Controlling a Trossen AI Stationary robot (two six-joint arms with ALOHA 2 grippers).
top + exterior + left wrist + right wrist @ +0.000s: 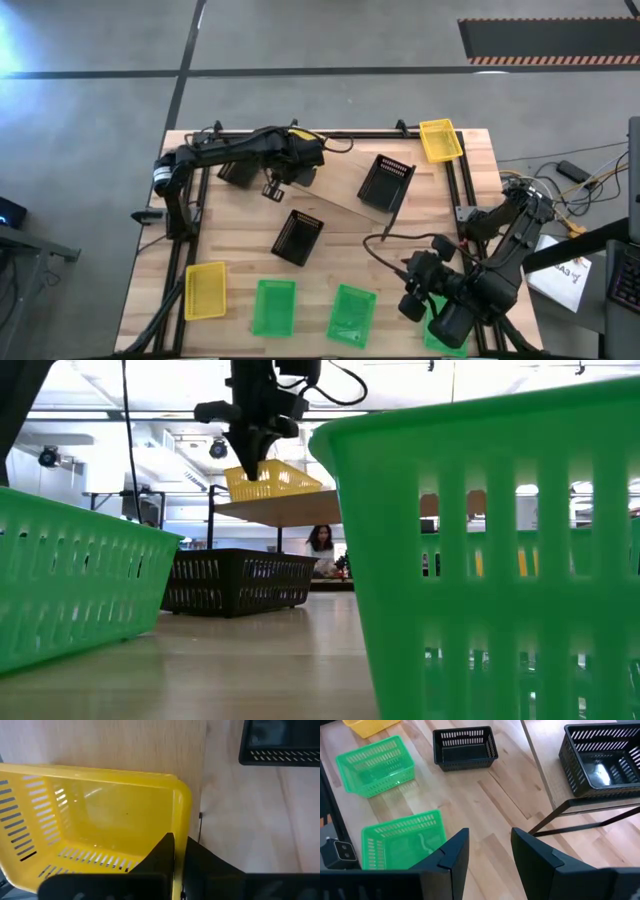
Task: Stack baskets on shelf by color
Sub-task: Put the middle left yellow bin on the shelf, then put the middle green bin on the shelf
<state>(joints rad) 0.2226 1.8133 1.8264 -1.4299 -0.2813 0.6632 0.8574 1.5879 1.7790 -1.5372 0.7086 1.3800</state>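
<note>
My left gripper (298, 148) reaches over the far left end of the light wood shelf (340, 197) and is shut on a yellow basket (100, 815). In the low view this basket (280, 481) sits tilted right at the shelf top (290, 510); whether it rests there is unclear. A black basket (386, 182) stands on the shelf's right part. My right gripper (490, 852) is open and hovers over the near right of the table, holding nothing. Another black basket (297, 237) lies on the tabletop. My left gripper holds the yellow basket by one side wall at its rim, near a corner (181, 827). One finger (162, 855) is inside the basket and the other (210, 865) outside it. The fingers come from above, pointing down (252, 460). The basket hangs tilted below them.
Two green baskets (273, 307) (350, 315) and a yellow one (205, 290) lie along the near edge, with a third green one (445, 335) under the right arm. Another yellow basket (440, 140) sits at the far right corner. A person (322, 545) is in the room behind.
</note>
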